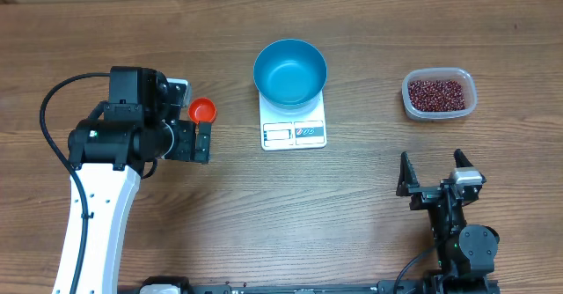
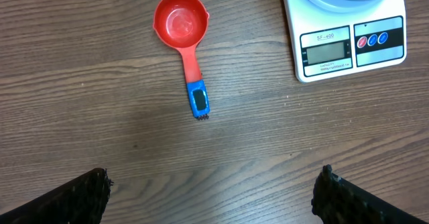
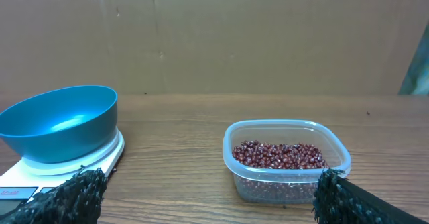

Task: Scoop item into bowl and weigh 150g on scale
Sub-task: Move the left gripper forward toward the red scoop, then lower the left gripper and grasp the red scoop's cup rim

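The round blue bowl stands on the white scale, also seen as bowl and scale. The item, dark red beans, fills a clear tub to the right. A red scoop with a blue handle end lies on the table left of the scale, its cup showing from above. My left gripper hovers open just short of the scoop's handle, holding nothing. My right gripper is open and empty in front of the tub.
The wooden table runs under everything. A cardboard wall stands behind the table's far edge. The left arm's black cable loops out to the left.
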`<state>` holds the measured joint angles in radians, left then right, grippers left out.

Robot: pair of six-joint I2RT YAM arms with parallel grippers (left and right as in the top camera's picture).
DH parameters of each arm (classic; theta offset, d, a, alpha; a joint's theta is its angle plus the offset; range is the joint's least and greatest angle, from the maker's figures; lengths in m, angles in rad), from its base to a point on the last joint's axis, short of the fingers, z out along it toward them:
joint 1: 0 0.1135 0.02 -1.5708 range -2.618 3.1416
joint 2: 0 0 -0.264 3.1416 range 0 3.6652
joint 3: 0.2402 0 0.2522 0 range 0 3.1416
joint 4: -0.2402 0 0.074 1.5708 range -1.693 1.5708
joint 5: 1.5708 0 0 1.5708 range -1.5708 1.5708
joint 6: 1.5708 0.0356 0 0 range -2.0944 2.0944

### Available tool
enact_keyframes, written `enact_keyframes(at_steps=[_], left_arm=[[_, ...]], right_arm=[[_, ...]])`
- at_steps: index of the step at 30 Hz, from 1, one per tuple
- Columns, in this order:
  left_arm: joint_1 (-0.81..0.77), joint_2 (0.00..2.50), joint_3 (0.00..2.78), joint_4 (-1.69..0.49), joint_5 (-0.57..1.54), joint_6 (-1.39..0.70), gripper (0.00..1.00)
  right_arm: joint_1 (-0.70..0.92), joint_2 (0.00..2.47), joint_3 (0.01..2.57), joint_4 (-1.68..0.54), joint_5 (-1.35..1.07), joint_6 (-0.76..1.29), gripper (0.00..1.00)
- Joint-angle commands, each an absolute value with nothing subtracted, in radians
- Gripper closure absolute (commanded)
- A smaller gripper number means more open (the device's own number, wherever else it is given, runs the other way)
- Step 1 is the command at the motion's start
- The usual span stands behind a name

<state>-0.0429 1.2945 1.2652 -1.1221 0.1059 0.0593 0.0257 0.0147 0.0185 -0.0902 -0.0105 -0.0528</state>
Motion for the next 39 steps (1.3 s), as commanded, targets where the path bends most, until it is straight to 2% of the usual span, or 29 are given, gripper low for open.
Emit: enact_keyframes(at_steps=[1, 16, 26, 32, 39], left_arm=[[-0.033, 1.296, 1.290, -1.120, 0.125, 0.075, 0.00], [-0.033, 1.309, 1.290, -1.114, 0.123, 0.052, 0.01], [-0.032, 1.475, 1.356, -1.136, 0.117, 0.045, 0.01], [-0.030, 1.581, 1.438, -1.161, 0.024, 0.045, 0.00], [0.034, 1.657, 1.445, -1.155, 0.026, 0.046, 0.01]], right_arm=[[0.022, 0.004, 0.008, -0.084, -0.001, -0.054, 0.00], [0.022, 0.004, 0.008, -0.084, -0.001, -0.054, 0.00], [0.022, 0.004, 0.008, -0.084, -0.001, -0.054, 0.00], [0.022, 0.004, 0.008, -0.084, -0.001, -0.054, 0.00], [0.022, 0.004, 0.008, -0.084, -0.001, -0.054, 0.00]])
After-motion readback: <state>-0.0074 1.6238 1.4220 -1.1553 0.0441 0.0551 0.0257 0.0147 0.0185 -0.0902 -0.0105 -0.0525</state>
